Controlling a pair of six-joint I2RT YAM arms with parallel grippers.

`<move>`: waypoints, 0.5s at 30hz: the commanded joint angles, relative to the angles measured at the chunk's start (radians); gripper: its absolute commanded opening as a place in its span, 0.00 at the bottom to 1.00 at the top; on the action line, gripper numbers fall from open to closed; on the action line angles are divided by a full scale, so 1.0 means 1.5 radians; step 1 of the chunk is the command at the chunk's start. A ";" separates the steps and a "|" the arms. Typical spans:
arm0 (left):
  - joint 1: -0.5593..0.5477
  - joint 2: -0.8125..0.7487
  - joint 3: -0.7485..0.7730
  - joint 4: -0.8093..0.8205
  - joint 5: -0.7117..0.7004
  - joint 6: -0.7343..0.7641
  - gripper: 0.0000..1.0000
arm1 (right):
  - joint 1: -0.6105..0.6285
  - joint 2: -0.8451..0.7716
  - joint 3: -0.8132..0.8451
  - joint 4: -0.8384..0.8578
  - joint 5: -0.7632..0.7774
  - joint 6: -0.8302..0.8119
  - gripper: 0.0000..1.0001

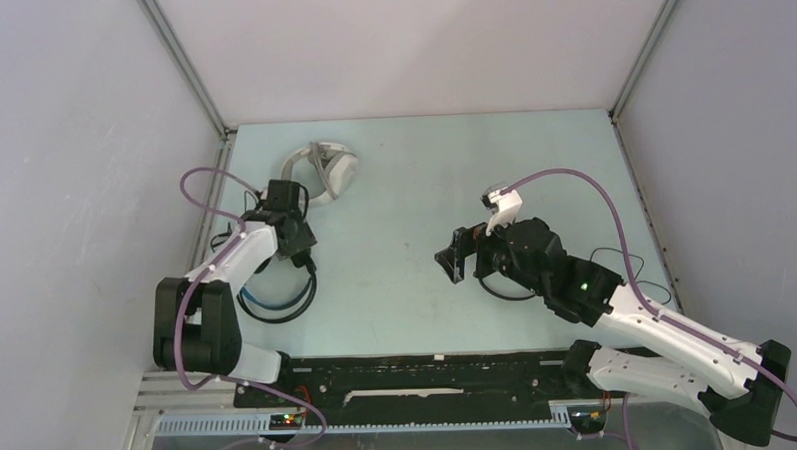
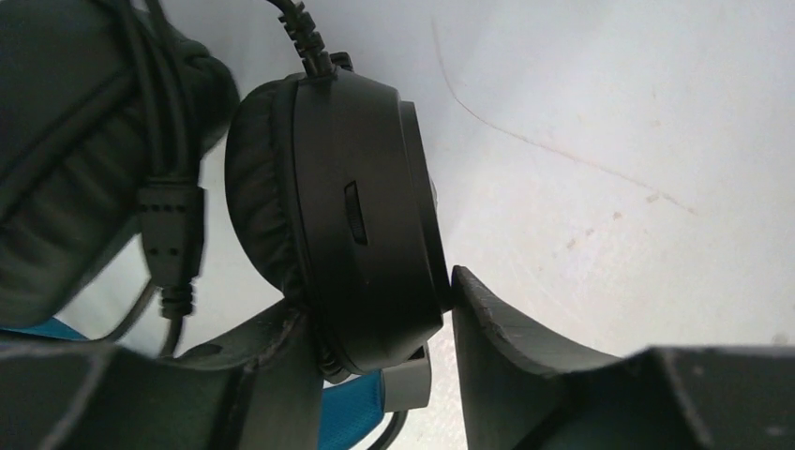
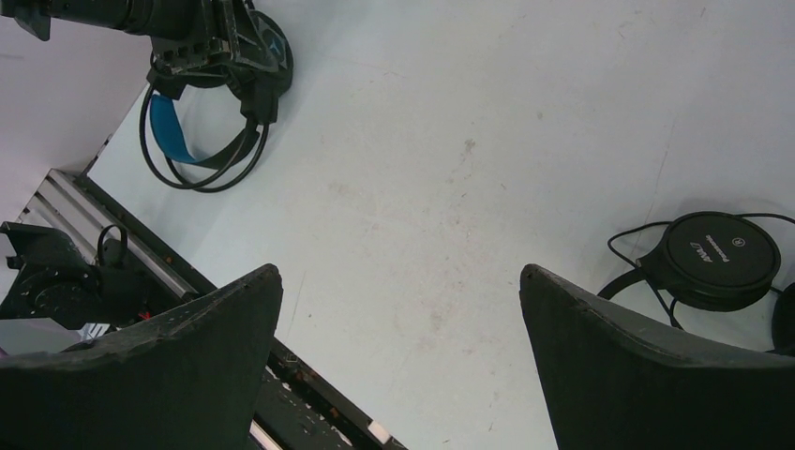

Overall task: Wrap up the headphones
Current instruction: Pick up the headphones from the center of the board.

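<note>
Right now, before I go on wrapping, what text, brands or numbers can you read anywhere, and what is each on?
"Panasonic", probably: small white print on the ear cup of the slim black headphones, right wrist view.
White mark beside it: too blurred to read.
White sticker at the table's near edge: too small to read.
Black and blue headphones in the left hand: no print visible.

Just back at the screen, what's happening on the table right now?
The left tool is clamped on the black-blue headphones, gripping one earcup, at the left side of the table. The right tool hangs open above the table, with the slim black headphones beside it, untouched. The white headphones lie at the far left.
</note>
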 commanded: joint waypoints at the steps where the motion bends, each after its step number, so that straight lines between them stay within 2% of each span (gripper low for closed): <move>1: -0.065 -0.016 0.050 -0.027 0.060 0.058 0.46 | 0.002 -0.005 -0.001 0.007 0.005 -0.006 0.99; 9: -0.294 -0.066 0.121 -0.068 0.113 0.151 0.43 | -0.002 -0.095 -0.027 0.002 0.055 0.019 0.99; 11: -0.340 -0.076 0.127 -0.065 0.124 0.158 0.39 | -0.010 -0.120 -0.028 -0.012 0.066 0.017 0.99; 15: -0.412 -0.084 0.142 -0.045 0.189 0.167 0.40 | -0.034 -0.172 -0.027 -0.047 0.088 0.020 0.99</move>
